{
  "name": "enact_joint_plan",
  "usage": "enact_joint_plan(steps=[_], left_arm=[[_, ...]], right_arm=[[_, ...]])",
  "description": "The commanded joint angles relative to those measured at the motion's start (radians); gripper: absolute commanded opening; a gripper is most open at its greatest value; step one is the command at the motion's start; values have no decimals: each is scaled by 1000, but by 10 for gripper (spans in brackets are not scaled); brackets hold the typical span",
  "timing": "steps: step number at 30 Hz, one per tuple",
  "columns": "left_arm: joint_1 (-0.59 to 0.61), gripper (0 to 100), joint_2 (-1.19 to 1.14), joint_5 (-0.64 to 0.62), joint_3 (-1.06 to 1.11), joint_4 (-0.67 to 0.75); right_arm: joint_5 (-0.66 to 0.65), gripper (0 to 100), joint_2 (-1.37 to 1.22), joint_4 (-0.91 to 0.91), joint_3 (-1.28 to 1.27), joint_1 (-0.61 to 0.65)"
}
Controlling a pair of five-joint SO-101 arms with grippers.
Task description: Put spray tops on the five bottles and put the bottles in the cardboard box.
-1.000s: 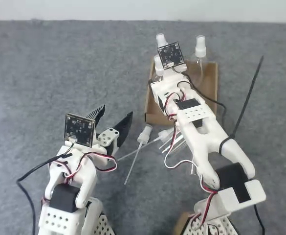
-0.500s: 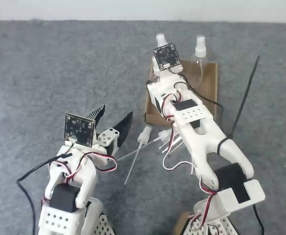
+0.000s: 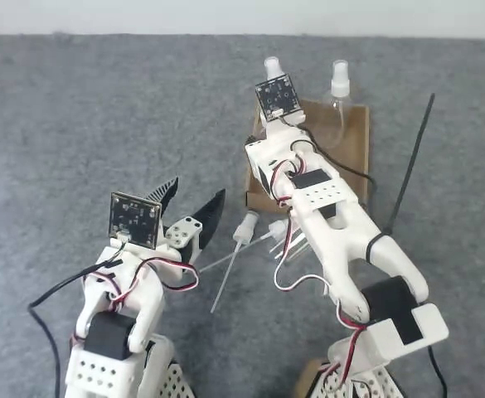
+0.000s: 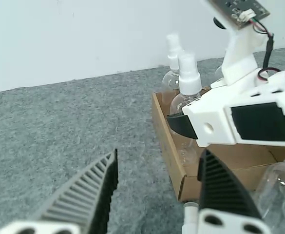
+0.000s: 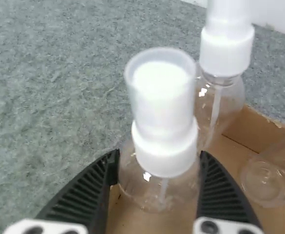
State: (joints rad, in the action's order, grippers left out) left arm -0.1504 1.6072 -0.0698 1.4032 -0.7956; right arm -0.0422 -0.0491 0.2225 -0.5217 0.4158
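Squarely within right pincer (image 5: 158,157) — bottle (image 5: 161,131)

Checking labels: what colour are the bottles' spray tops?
The spray tops are white; best in right wrist view.

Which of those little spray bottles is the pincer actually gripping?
None: the nearer bottle is between the right pincer's open fingers; the other capped bottle stands free just behind it in the cardboard box.

Clear capped bottles (image 5: 159,190) stand upright in the cardboard box (image 5: 235,146).
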Motion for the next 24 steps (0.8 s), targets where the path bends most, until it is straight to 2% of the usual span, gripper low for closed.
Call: enact_joint_plan(steps=[1, 14, 20, 24], left_arm=[[5, 246, 14, 3, -7, 25], [5, 246, 14, 3, -7, 25], [5, 246, 14, 3, -7, 25], [5, 246, 14, 3, -7, 25]], right_arm=[[-15, 188, 21, -16, 18, 7], [-17, 191, 25, -18, 18, 7], [-17, 310, 25, -15, 18, 7], [-17, 325, 25, -15, 18, 8]])
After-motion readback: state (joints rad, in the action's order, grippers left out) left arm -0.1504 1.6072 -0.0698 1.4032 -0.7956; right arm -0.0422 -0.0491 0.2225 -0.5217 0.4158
